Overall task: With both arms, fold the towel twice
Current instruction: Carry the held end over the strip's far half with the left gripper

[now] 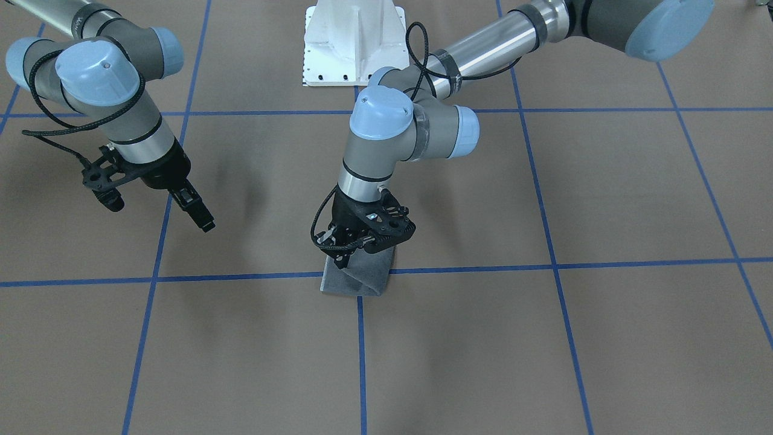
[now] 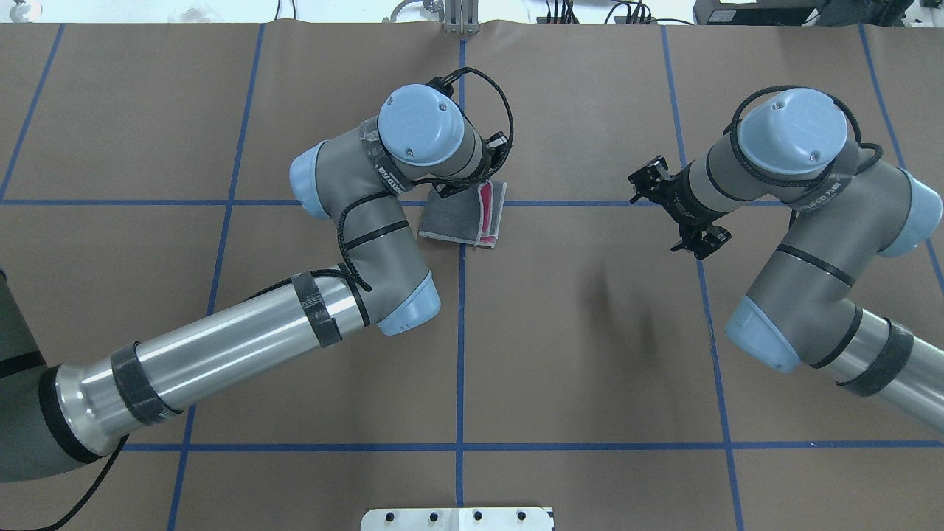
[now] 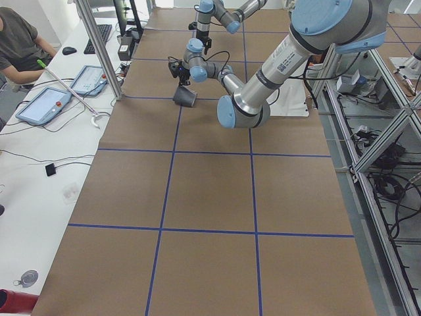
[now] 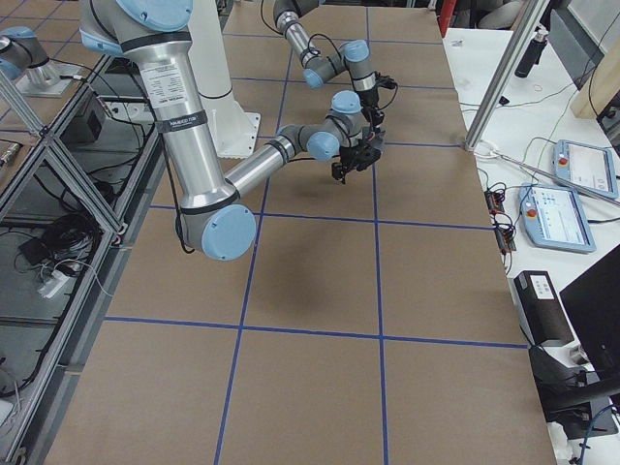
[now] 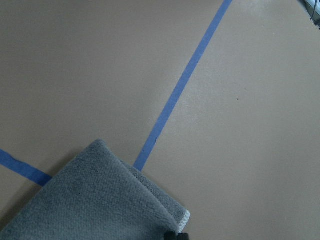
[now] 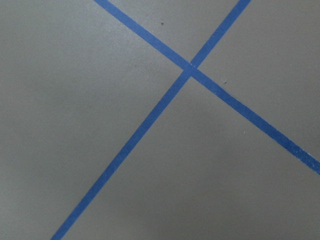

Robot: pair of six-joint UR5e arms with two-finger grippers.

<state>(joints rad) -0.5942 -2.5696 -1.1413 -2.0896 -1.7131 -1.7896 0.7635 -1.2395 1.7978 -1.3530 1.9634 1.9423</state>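
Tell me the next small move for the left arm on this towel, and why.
Probably lower the left end effector and let go: the small grey-and-pink terry towel already lies in folded layers beneath it, seemingly tented up to it, though the grip is hidden. The right end effector hangs clear, off to the side.

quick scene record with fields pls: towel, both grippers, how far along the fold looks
towel: folded small, grey face up, pink showing at one edge, on a blue tape crossing
left gripper: low over the towel; grip unclear
right gripper: off to the side above the table, holding nothing
progress: layers visible, looks folded
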